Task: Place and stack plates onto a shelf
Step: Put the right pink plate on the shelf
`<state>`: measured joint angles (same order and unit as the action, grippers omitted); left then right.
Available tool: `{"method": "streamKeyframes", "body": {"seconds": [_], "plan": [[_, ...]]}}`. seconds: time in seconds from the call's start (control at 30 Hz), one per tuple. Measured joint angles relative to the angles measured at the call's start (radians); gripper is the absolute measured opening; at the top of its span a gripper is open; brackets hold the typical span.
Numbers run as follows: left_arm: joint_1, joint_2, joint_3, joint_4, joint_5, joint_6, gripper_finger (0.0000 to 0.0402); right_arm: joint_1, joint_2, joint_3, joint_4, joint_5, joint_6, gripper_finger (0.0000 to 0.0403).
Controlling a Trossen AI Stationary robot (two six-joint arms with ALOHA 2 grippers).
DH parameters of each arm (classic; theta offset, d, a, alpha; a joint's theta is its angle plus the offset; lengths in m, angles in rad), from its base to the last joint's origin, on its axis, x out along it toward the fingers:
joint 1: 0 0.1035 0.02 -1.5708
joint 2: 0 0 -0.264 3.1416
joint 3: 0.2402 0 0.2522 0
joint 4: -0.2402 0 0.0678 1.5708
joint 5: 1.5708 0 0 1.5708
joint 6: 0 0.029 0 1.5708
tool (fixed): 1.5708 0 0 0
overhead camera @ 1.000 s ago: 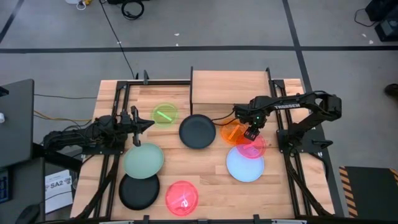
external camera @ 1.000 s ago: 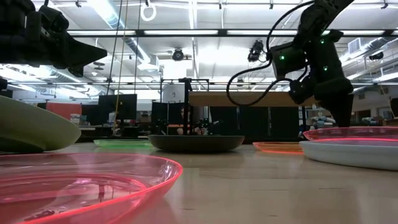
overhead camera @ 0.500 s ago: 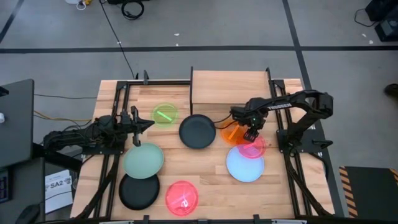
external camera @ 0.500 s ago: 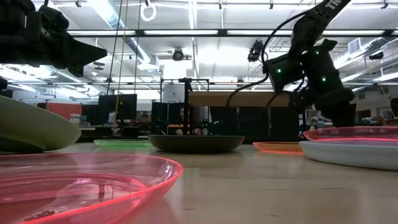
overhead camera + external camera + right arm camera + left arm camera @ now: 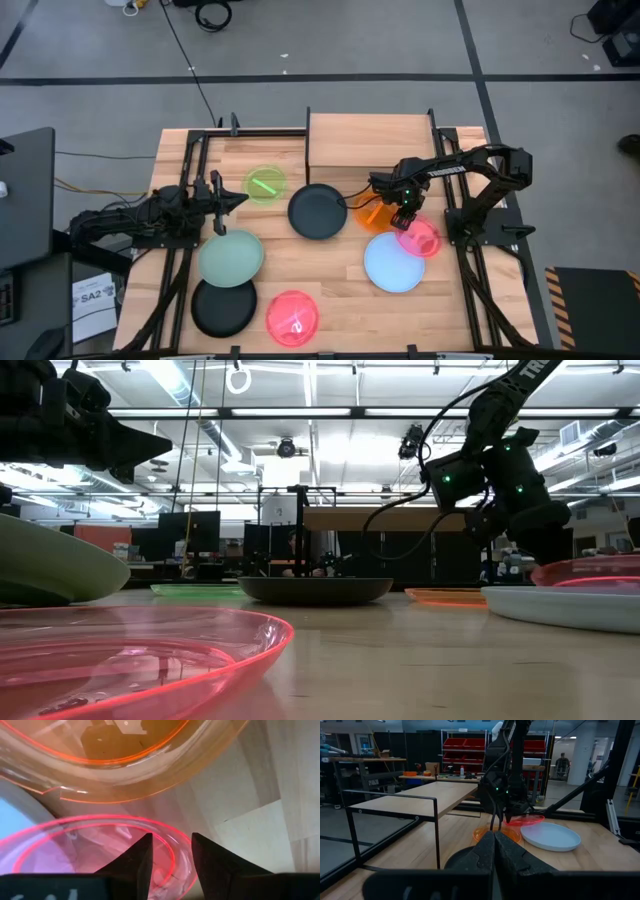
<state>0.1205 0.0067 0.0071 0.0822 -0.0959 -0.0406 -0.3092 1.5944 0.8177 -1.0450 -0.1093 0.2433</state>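
The right gripper [image 5: 403, 219], jaws narrowing astride the pink plate's [image 5: 419, 239] rim, likely found it light, stiff, slippery.

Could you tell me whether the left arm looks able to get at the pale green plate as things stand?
Probably yes. The left gripper, shut, hovers just beyond the pale green plate, and nothing lies between them; the black plate sits on the plate's far side.
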Motion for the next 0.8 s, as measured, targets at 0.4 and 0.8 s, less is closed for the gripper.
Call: {"method": "streamKeyframes", "body": {"seconds": [0.4,0.8], "plan": [[0.000,0.000,0.000,0.000,0.000,0.000,0.0011,0.001,0.000,0.000,0.000,-0.033,-0.122,0.0126],[0.000,0.000,0.000,-0.001,0.000,0.000,0.0011,0.001,0.000,0.000,0.009,-0.023,-0.201,0.0124]]}}
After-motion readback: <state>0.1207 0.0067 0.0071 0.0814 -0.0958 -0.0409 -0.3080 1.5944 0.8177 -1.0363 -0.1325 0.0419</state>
